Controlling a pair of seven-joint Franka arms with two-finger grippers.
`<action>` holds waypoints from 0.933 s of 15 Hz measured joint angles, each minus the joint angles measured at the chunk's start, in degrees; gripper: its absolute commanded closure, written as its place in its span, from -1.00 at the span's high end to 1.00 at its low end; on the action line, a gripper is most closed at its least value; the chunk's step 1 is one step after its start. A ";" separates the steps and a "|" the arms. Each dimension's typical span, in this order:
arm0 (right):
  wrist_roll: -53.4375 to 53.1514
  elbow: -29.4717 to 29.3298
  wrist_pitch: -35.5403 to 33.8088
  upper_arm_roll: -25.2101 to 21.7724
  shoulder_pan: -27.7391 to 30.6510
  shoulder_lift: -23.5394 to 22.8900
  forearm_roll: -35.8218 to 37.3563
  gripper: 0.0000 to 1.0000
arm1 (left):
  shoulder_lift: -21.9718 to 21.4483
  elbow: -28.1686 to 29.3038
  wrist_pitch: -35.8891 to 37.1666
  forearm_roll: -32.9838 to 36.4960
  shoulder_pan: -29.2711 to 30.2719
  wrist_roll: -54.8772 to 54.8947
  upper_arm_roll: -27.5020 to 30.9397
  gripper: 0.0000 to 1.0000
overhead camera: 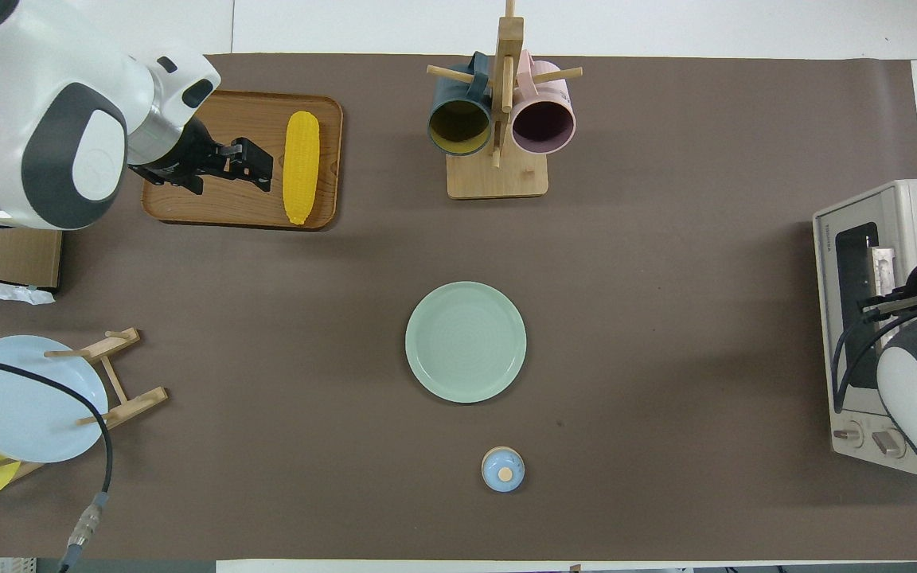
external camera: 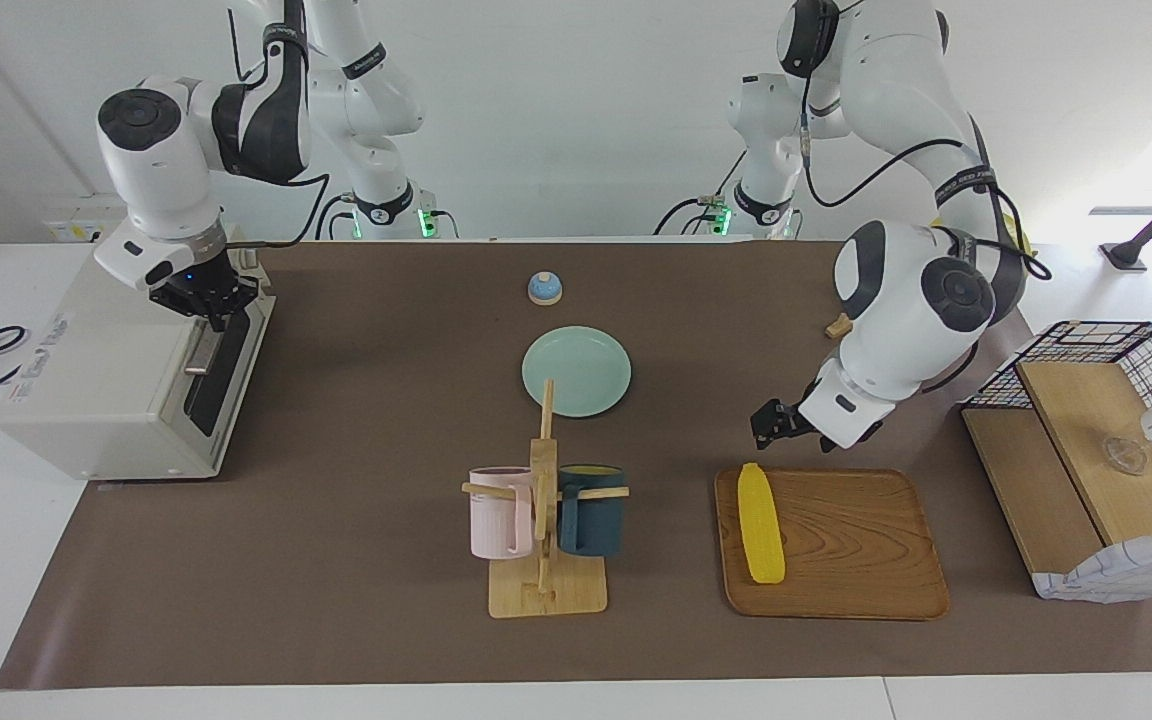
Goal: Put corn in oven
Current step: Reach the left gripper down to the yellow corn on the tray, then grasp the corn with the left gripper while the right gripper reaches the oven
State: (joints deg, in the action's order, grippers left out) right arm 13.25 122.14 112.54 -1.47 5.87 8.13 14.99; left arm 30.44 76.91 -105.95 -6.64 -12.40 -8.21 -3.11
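The yellow corn (external camera: 760, 523) (overhead camera: 302, 167) lies on a wooden tray (external camera: 856, 560) (overhead camera: 188, 203), along the tray's edge toward the right arm's end. My left gripper (external camera: 768, 424) (overhead camera: 258, 162) hangs open over the tray, close beside the corn, with nothing in it. The cream oven (external camera: 106, 380) (overhead camera: 904, 199) stands at the right arm's end of the table with its dark glass door up. My right gripper (external camera: 209, 306) is shut at the door's top edge, just above the metal bar handle (external camera: 200, 352). Contact with the handle cannot be made out.
A wooden mug rack (external camera: 546, 590) holds a pink and a dark blue mug mid-table. Nearer the robots lie a pale green plate (external camera: 576, 370) and a small blue bell (external camera: 544, 288). A plate rack with a blue plate (overhead camera: 29, 406) and a wire basket (external camera: 1096, 345) stand at the left arm's end.
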 measured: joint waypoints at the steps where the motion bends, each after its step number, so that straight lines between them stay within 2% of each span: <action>1: 0.00 0.04 0.04 0.00 0.03 -0.01 0.01 -1.00 | 2.36 -2.56 0.01 0.00 -0.44 -0.37 0.14 1.00; 3: 0.00 0.05 0.06 0.01 0.14 -0.01 0.00 -1.00 | 6.33 -6.58 -0.09 0.08 -1.37 -0.49 0.99 1.00; 6: 0.00 0.15 0.08 0.02 0.20 -0.01 0.00 -1.00 | 9.25 -8.69 -1.76 0.58 -2.32 -0.49 2.08 1.00; 14: -0.15 0.32 0.09 0.15 0.26 -0.01 -1.61 -1.00 | 11.08 -6.03 -8.91 4.65 -2.63 -0.48 2.17 1.00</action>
State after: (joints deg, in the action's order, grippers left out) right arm 13.10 122.46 112.63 -1.32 6.13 8.13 13.38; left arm 41.52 70.87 -114.86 -1.99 -15.03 -8.69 -0.94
